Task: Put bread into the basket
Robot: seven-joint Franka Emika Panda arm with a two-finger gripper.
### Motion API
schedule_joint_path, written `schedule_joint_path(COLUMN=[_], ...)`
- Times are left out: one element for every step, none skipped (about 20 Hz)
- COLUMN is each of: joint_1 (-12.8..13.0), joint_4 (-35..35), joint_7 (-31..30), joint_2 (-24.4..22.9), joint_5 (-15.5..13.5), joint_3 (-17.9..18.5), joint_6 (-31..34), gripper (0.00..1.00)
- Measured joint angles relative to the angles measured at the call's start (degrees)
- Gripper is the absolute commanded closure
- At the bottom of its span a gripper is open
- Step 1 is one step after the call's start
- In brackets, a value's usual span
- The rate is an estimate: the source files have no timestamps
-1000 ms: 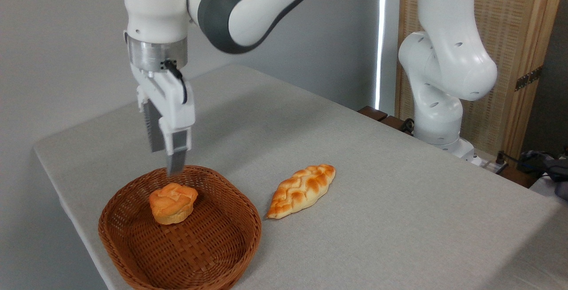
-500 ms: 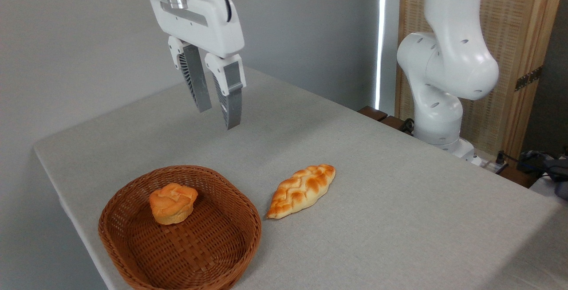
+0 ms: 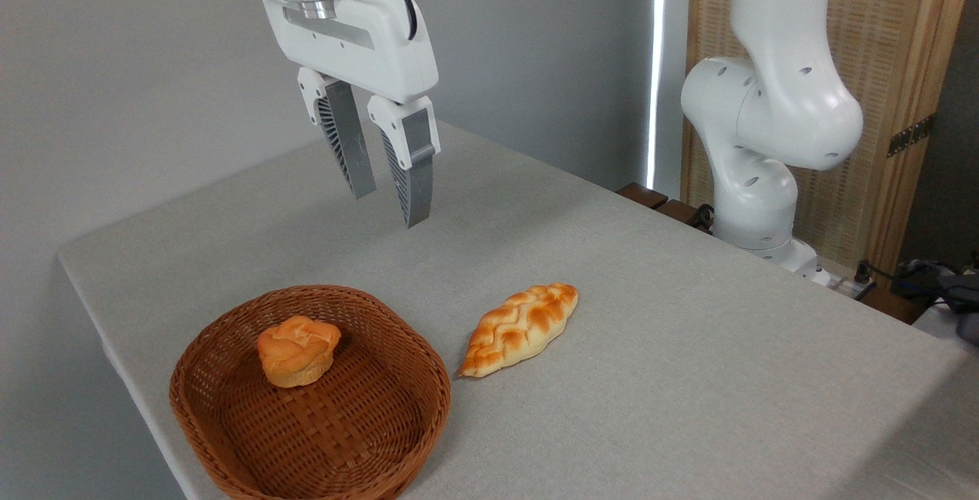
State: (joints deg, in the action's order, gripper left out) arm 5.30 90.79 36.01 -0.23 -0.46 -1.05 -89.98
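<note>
Here, the white two-finger gripper (image 3: pixel 390 209) hangs high above the table with its grey ribbed fingers (image 3: pixel 348 141) parted and nothing between them; treat it as released and empty. Note that the fingers point straight down, and that the tips stand well clear of every object, which suggests a posture chosen for clearance rather than for a grasp.

Below and to the left of the fingertips sits the oval reddish-brown woven wicker basket (image 3: pixel 229 347), near the front left corner of the table. Inside it, toward the rear of the woven floor, rests the small round orange-brown bun with the cracked top (image 3: pixel 298 350). It stands upright on its paler base, apart from the flared sides. Judge the placement as complete: the bun lies wholly within the rim and needs no support from the gripper.

Just beside the basket on its right, not touching it, lies the longer braided golden loaf (image 3: pixel 520 328) on the grey cloth-covered table (image 3: pixel 688 347). It lies flat and angled, with one pointed end toward the basket.

At the far right, the white jointed arm base (image 3: pixel 765 141) stands at the table edge, before a slatted wooden screen (image 3: pixel 895 49).
</note>
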Motion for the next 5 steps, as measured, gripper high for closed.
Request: schedule_joint_path(joint_1=[-0.2,-0.2,-0.3,-0.5,-0.6], joint_4=[0.0,0.0,0.0,0.0,0.0], joint_7=[0.0,0.0,0.0,0.0,0.0], joint_2=[0.1,0.1,0.2,0.2,0.2], joint_5=[0.0,0.0,0.0,0.0,0.0], joint_3=[-0.3,-0.4,-0.4,-0.4,-0.4], joint_6=[0.0,0.0,0.0,0.0,0.0], gripper=[0.00,0.00,0.00,0.00,0.00])
